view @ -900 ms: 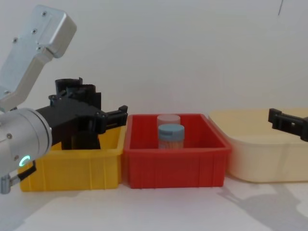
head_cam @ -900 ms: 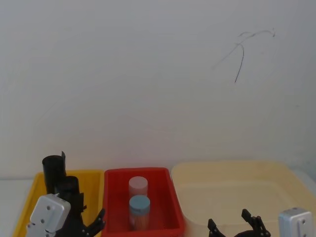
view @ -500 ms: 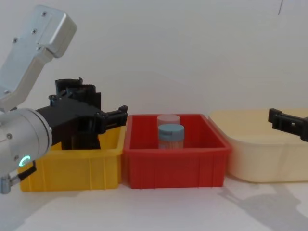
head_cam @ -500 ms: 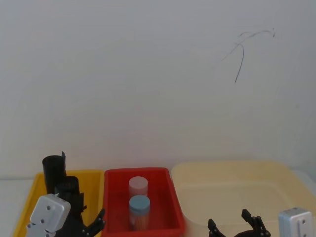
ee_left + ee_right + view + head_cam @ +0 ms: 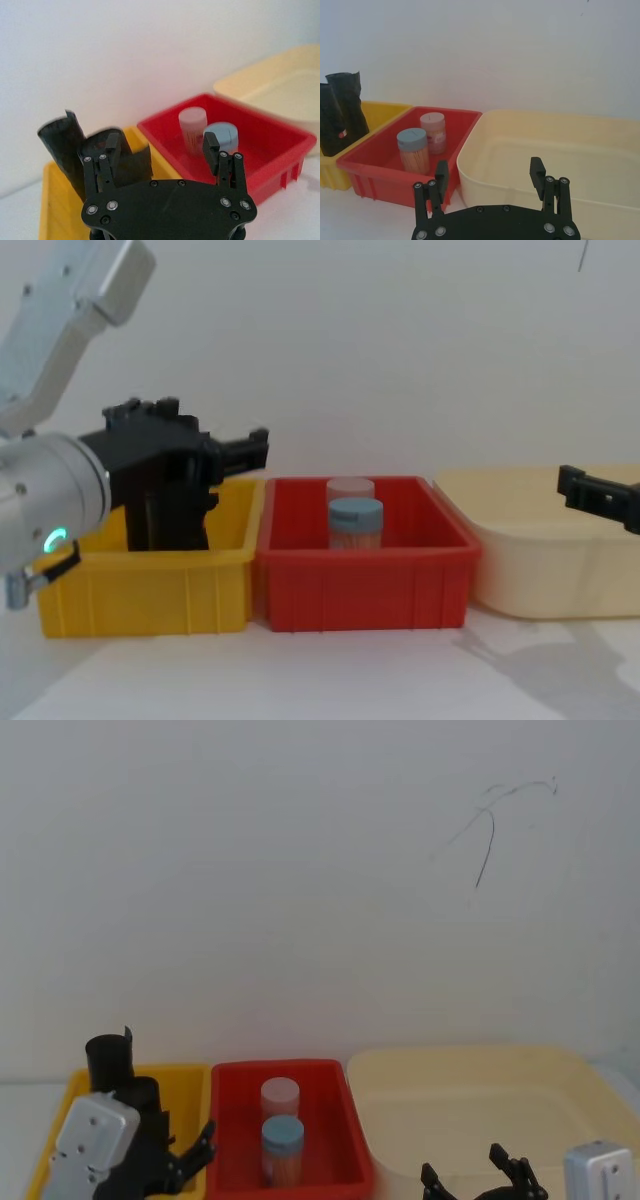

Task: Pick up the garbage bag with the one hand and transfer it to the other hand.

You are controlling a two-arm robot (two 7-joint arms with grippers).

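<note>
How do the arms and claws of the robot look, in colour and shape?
The left claw and the right claw are matt black: a flat curved base plate with silver screws and two slim fingers with squared tips. The left arm has boxy silver-grey housings with small dark screws; a green light glows on its round joint.

In the left wrist view, the left gripper (image 5: 161,145) hides the bottom of the garbage bag (image 5: 62,145), and the yellow bin (image 5: 52,200) runs off the edge. From the chest, the red bin (image 5: 360,590) wall hides the low part of the blue-lidded jar (image 5: 355,520). From the head, the right gripper (image 5: 463,1170) is cut off at the bottom.
</note>
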